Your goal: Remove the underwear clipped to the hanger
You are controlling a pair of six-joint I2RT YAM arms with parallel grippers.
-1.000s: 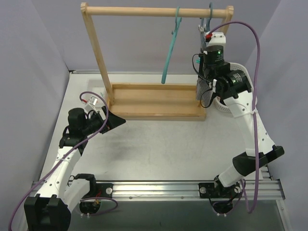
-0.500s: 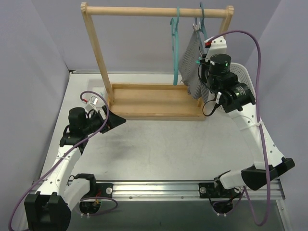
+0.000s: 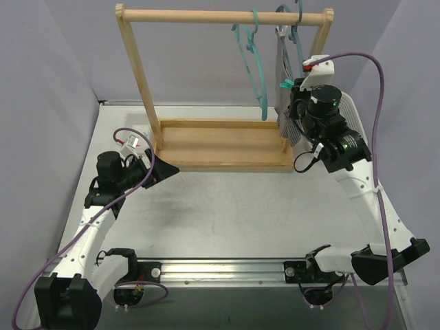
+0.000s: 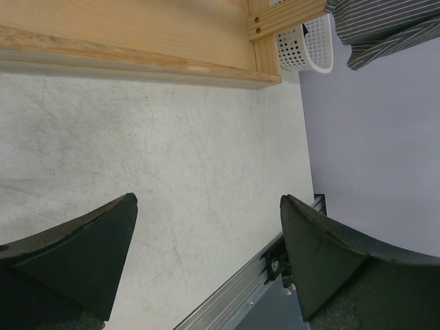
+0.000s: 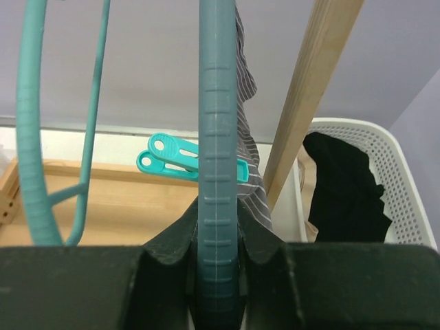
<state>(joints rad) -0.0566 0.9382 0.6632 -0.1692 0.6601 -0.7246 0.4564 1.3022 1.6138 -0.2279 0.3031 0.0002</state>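
Note:
The grey striped underwear (image 3: 282,62) hangs from a teal hanger (image 3: 294,24) at the right end of the wooden rack (image 3: 220,15). A teal clothespin (image 5: 185,159) clips it to the hanger bar (image 5: 218,103); the cloth (image 5: 249,158) shows behind the bar. My right gripper (image 3: 292,93) (image 5: 218,206) is shut on that bar. The black underwear (image 5: 340,185) lies in the white basket (image 5: 405,179). My left gripper (image 3: 165,170) (image 4: 207,203) is open and empty, well above the table on the left. The grey cloth also shows far off in the left wrist view (image 4: 385,27).
A second, empty teal hanger (image 3: 253,62) hangs left of the held one. The rack's wooden base (image 3: 220,144) and right post (image 5: 309,89) stand close to my right gripper. The basket (image 3: 354,117) sits behind the right arm. An aluminium rail (image 3: 261,269) runs along the near edge.
My right arm has shifted right and turned the held hanger, so the grey underwear now hangs edge-on. The empty hanger has swung. My left arm has barely moved.

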